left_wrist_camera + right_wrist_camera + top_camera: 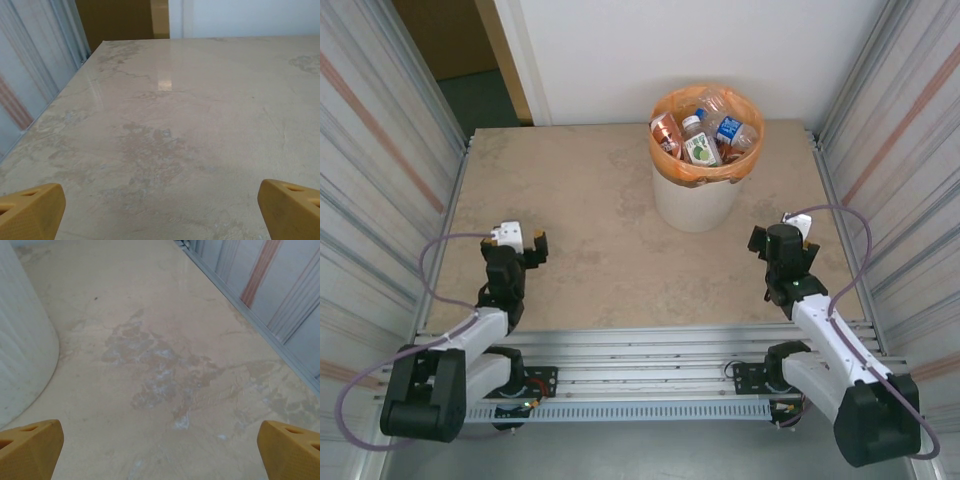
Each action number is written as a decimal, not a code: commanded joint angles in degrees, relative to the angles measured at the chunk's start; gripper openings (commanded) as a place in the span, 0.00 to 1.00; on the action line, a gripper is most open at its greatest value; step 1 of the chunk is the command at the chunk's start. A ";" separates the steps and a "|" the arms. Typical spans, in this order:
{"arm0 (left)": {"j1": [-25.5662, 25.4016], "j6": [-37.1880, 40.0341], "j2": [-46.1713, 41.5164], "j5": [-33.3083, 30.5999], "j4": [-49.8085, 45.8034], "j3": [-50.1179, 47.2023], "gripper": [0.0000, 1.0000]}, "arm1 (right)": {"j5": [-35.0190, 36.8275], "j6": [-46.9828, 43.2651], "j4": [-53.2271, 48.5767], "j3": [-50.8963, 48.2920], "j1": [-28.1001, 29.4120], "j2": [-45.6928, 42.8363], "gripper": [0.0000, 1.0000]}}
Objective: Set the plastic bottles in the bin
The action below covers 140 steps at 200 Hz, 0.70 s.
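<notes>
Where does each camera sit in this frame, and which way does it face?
Top external: above and behind the bases, looking down on the beige stone-patterned table and the round cream-white bin with orange liner holding plastic bottles; both arms, left hand and right hand open.
Left wrist: low over the table, facing its far-left corner; own yellow fingertips.
Right wrist: low, facing the table's far end, the metal side wall at right; yellow fingertips, bin wall at left.
Shared: the bin, in top external and right wrist.
</notes>
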 commanded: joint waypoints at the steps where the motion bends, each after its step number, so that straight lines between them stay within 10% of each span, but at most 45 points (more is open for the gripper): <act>1: 0.68 3.79 2.27 3.15 7.20 -1.30 0.99 | -3.83 -3.13 9.77 -1.78 -2.51 1.38 0.98; 140: 2.17 7.14 23.72 16.84 23.38 2.17 0.99 | -20.99 -9.63 41.35 -9.25 -9.50 17.60 0.98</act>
